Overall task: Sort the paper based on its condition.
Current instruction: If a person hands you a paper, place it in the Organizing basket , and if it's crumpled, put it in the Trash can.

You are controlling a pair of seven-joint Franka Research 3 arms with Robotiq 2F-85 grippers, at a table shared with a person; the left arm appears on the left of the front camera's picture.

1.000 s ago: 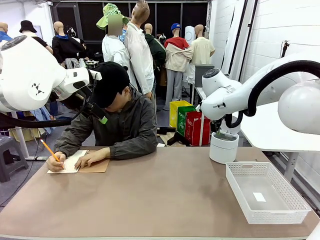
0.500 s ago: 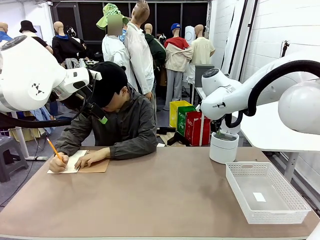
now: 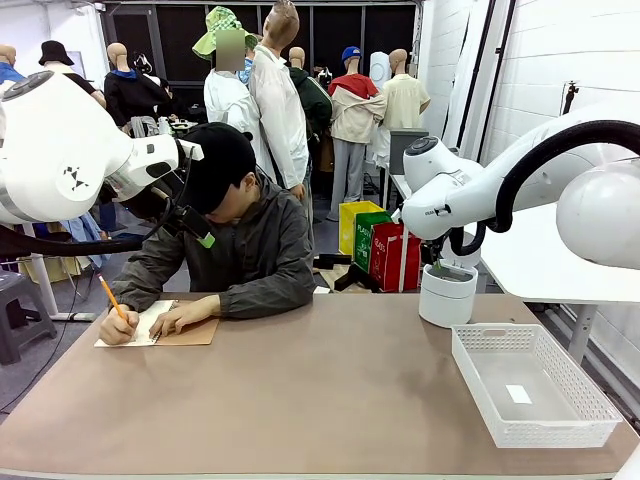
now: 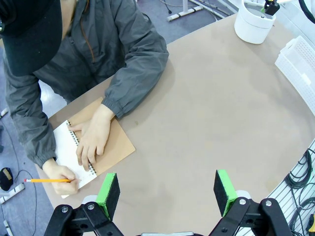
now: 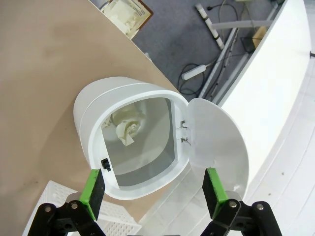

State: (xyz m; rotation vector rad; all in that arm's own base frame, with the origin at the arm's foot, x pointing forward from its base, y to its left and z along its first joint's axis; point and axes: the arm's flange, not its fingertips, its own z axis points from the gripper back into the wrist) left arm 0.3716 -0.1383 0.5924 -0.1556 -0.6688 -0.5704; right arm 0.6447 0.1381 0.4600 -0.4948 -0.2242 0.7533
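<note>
Pencil (image 3: 108,295) alone has shifted since a sec ago, so person's still writing on paper (image 4: 61,147) at table's (image 3: 330,400) far left; my left end effector (image 4: 167,191) & right end effector (image 5: 153,191) wait wide open, empty.

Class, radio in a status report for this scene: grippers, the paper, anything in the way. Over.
Left gripper open, above table. Right gripper open, over white bin. Paper flat at notebook, person's hands on it, pencil writing.
</note>
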